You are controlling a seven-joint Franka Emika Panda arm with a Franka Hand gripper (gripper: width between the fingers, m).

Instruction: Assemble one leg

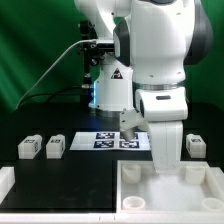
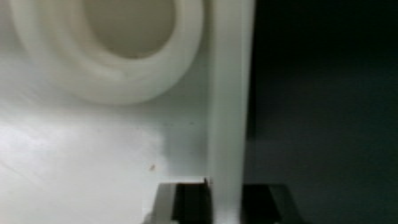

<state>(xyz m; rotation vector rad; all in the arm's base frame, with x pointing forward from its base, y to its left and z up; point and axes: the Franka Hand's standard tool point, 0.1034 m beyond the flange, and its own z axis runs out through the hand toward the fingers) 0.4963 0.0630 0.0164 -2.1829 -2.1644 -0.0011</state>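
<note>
The fingers (image 2: 178, 205) sit low at the back rim of the large white plastic tray-like piece with a raised rim (image 1: 128, 190). In the wrist view they stand one on each side of that thin upright wall, drawn in to a narrow gap. They appear to pinch the wall, and no leg is held. The gripper (image 1: 165, 160) therefore has to let go and lift clear before any leg can be taken. The nearest small white plastic leg block with a black-and-white tag (image 1: 197, 146) stands on the black desk (image 1: 80, 175), just beside the gripper toward the exterior view's right and slightly behind the tray's rim. It looks squat, so its long axis cannot be read from here. Two more like blocks (image 1: 28, 148) (image 1: 55, 146) sit well apart toward the exterior view's left, beyond the flat white marker board (image 1: 105, 141). Room around the near leg looks open, though the tray's rim lies close in front of it. A raised round socket (image 2: 125, 40) in the tray floor lies near the fingers and is probably where a leg seats.
</note>
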